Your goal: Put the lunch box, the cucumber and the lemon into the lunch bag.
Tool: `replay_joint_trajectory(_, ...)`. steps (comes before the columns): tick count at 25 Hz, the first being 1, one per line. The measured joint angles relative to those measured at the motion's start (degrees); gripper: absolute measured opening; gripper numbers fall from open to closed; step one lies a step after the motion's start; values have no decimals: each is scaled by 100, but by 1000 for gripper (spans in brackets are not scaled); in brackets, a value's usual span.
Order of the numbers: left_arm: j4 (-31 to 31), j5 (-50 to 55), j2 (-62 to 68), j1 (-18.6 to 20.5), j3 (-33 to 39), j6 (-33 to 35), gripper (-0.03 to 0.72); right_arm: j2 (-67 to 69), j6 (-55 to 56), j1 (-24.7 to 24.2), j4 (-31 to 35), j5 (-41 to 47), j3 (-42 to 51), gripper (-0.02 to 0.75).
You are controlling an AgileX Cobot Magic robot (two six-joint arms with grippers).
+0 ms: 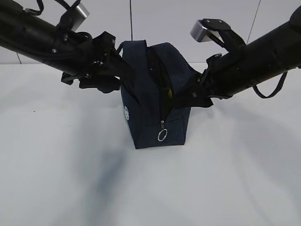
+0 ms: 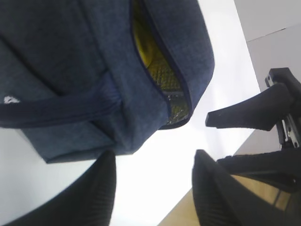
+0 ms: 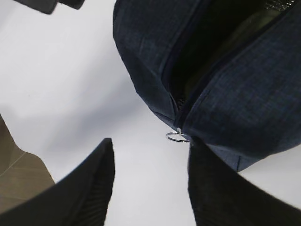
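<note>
The navy lunch bag [image 1: 150,113] stands upright mid-table, its top zipper open and the silver ring pull [image 1: 162,135] hanging at the front. Something yellow, apparently the lemon [image 2: 141,44], shows inside the opening against the silver lining. The lunch box and the cucumber are hidden. My left gripper [image 2: 153,162] is open beside the bag's left side, one fingertip [image 2: 101,176] at the fabric, nothing between its jaws. My right gripper [image 3: 150,150] is open at the bag's right side near the ring pull [image 3: 177,136], holding nothing.
The white table [image 1: 61,155] spreads around the bag. Both arms lean in from the upper corners in the exterior view, close to the bag's sides. A wooden floor [image 3: 19,179] shows past the table edge.
</note>
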Motion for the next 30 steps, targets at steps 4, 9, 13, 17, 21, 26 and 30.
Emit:
replay_joint_trajectory(4,-71,-345,12,-166,0,-27,358,0,-60,0,0,-49,9,381)
replay_joint_trajectory(9,-328,-389,294,-166,0,-49,355,0,-152,0,53,-97,218,381)
replay_joint_trajectory(13,-382,-416,428,-166,0,-49,354,0,-373,0,284,-197,377,381)
replay_joint_trajectory(17,-474,-525,522,-166,0,-51,354,0,-582,0,485,-209,390,381)
replay_joint_trajectory(21,-744,-536,718,-166,0,-61,354,0,-668,0,523,-232,390,381)
replay_joint_trajectory(26,-1039,-548,806,-170,0,-51,353,0,-728,0,526,-268,390,381)
replay_joint_trajectory(30,-1166,-548,806,-170,0,-51,324,0,-744,0,538,-268,401,381)
